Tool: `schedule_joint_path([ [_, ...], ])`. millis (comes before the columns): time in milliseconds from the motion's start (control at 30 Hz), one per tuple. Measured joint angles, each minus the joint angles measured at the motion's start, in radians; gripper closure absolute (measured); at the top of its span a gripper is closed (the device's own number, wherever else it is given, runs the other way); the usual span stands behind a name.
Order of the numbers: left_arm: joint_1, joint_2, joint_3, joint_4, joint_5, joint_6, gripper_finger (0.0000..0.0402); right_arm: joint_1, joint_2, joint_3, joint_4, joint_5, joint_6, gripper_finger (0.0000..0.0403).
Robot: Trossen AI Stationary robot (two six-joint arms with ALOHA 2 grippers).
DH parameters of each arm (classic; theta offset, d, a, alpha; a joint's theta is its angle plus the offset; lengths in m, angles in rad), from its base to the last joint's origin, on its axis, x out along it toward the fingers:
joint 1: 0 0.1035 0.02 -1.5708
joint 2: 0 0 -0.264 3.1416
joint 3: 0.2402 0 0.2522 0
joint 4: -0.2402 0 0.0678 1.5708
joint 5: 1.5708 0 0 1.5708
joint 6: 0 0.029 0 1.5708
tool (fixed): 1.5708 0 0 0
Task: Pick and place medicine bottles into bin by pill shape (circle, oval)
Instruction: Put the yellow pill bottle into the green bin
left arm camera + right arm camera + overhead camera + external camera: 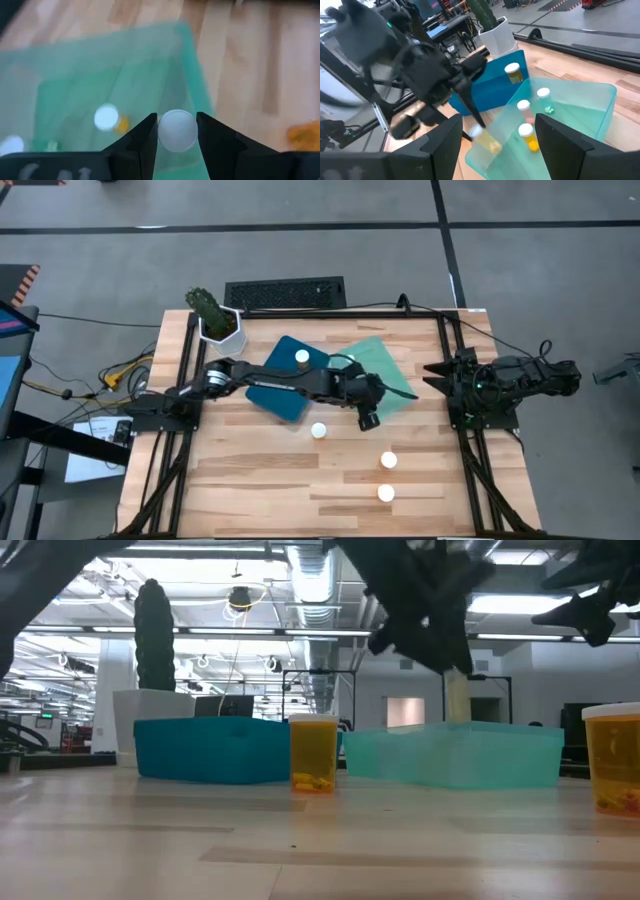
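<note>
Progress stood somewhere past the halfway mark, by the look of it. The left gripper hung over the near edge of the mint-green tray, its fingers closed on a white-capped bottle, carried clear of the desk. From the right wrist view that held bottle was tilted right at the tray's rim, so this one was mid-delivery, not yet dropped.

Inside the green tray, three bottles already stood, one with yellow pills, and green pills showed in another. The dark blue tray held one bottle with yellow contents. That made four sorted, going by what was visible; whether each sat in the right tray by pill shape could not be told.

Left to do: three bottles stood out on the bare desk. One sat just beside the blue tray's near corner, two more stood close together toward the front. In the low view, a yellow-pill bottle waited in front of the trays.

The right gripper waited at the desk's right edge, its fingers spread wide and holding nothing. A cactus pot stood at the back left corner, out of the way.
</note>
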Motion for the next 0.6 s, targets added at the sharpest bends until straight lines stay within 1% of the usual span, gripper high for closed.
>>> schedule_joint_path([
  [67, 0.004, 0.030, 0.024, -0.044, 0.008, 0.000, 0.0280, 0.000, 0.000, 0.000, 0.000, 0.000, 0.000, 0.0143],
  [167, 0.007, 0.062, 0.044, -0.063, 0.014, 0.000, 0.0280, 0.000, 0.000, 0.000, -0.003, 0.000, 0.000, 0.0143],
  [267, 0.007, 0.077, 0.045, -0.067, 0.014, -0.013, 0.0280, 0.000, 0.000, 0.000, -0.003, 0.000, 0.000, 0.0143],
  [367, 0.007, 0.087, 0.041, -0.106, 0.016, -0.017, 0.0281, 0.000, 0.000, 0.000, -0.004, 0.000, 0.000, 0.0143],
  [600, 0.008, 0.093, 0.043, -0.099, -0.008, 0.007, 0.0281, 0.000, 0.000, 0.000, -0.004, 0.000, 0.000, 0.0143],
])
